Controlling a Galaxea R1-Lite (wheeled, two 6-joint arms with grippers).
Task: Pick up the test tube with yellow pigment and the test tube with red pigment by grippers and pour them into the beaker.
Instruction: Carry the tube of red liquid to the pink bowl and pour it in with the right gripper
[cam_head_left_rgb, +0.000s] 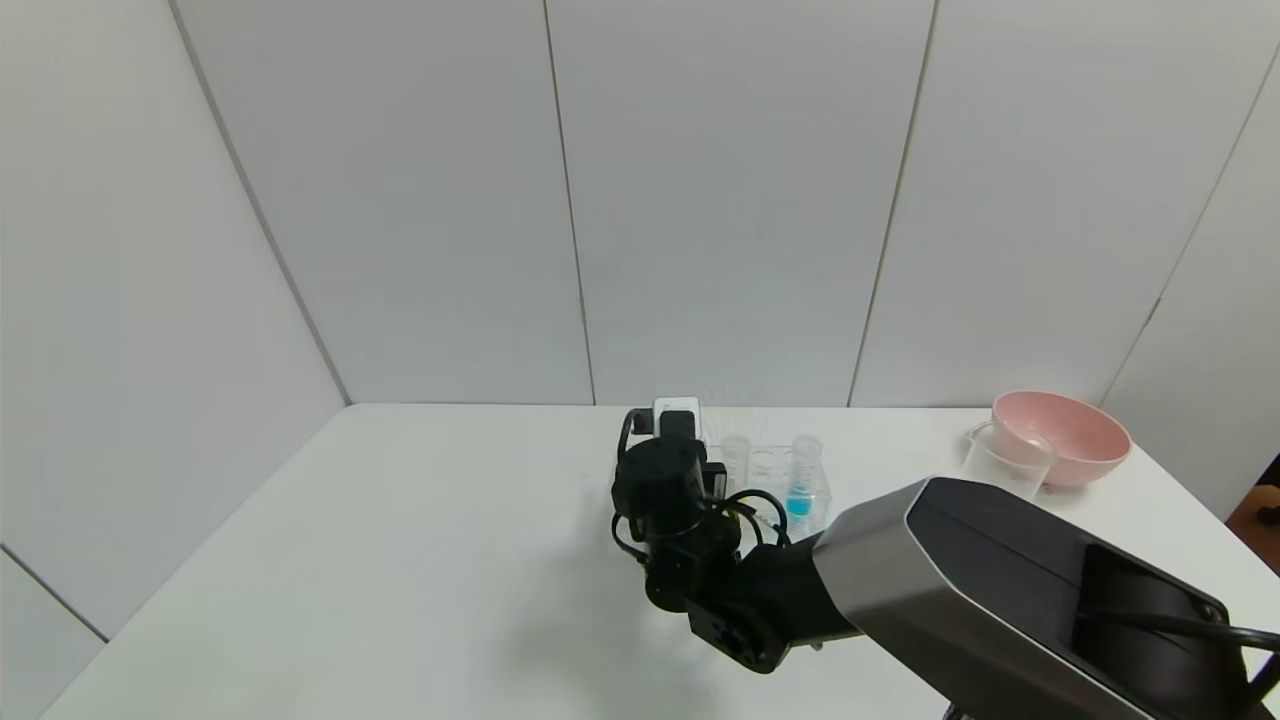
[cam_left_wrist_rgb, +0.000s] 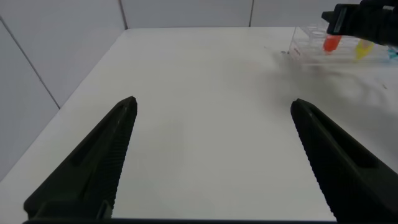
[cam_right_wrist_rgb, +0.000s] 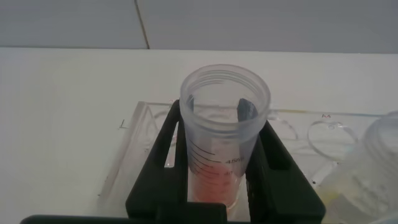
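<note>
My right gripper (cam_right_wrist_rgb: 224, 121) is shut on the test tube with red pigment (cam_right_wrist_rgb: 221, 149), one black finger on each side. The tube stands upright in the clear rack (cam_right_wrist_rgb: 140, 134), with orange-red liquid at its bottom. The test tube with yellow pigment (cam_right_wrist_rgb: 367, 177) stands in the rack beside it. From the left wrist view the red tube (cam_left_wrist_rgb: 331, 42) and yellow tube (cam_left_wrist_rgb: 362, 50) show far off in the rack. In the head view the right gripper (cam_head_left_rgb: 688, 425) is at the rack's left end. My left gripper (cam_left_wrist_rgb: 214, 124) is open and empty above bare table. The beaker (cam_head_left_rgb: 1005, 460) stands at the far right.
A pink bowl (cam_head_left_rgb: 1065, 435) sits right behind the beaker. A tube with blue liquid (cam_head_left_rgb: 800, 490) stands at the rack's right end. The right arm's grey forearm (cam_head_left_rgb: 1000, 590) crosses the table's front right. White walls close the back and sides.
</note>
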